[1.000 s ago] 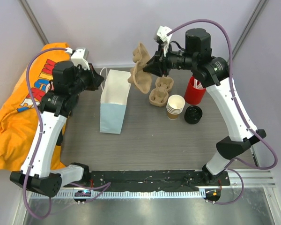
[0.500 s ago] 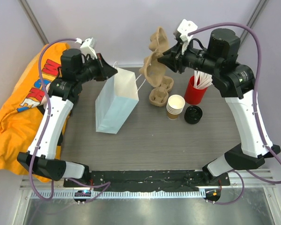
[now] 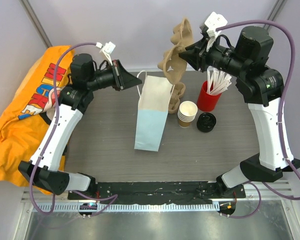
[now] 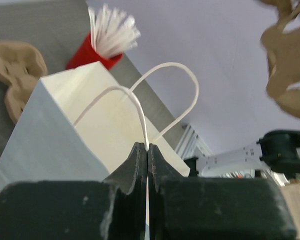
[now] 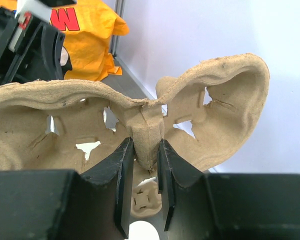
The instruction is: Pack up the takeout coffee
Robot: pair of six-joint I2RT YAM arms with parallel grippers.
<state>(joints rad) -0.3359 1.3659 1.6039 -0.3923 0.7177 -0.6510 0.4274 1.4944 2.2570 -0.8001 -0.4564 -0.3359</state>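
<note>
Top external view shows the paper bag [image 3: 151, 120] hanging tilted in the air over the table, its mouth upward; the left gripper [image 3: 124, 76] is clenched on one white handle [image 3: 139, 81], and the left wrist view confirms it, the fingers [image 4: 135, 165] pressed together with the cord between them. The right gripper [image 3: 188, 52] grasps a pulp cup carrier [image 3: 176, 50] by its middle ridge, as the right wrist view shows; the carrier hangs in the air with its long axis nearly vertical, above the far edge of the bag mouth and slightly to the right of it. A finished takeout coffee, one cup with its lid on, I cannot find in any view; I see only a stack of cups [image 3: 187, 114] without lids and some black lids [image 3: 206, 122], both on the table just right of the bag, near a red cup [image 3: 206, 100] of white sticks. They lie below the right gripper and toward the near side, so the right arm is clearly the nearer one; I judge that it must first lower the carrier through the bag mouth.
</note>
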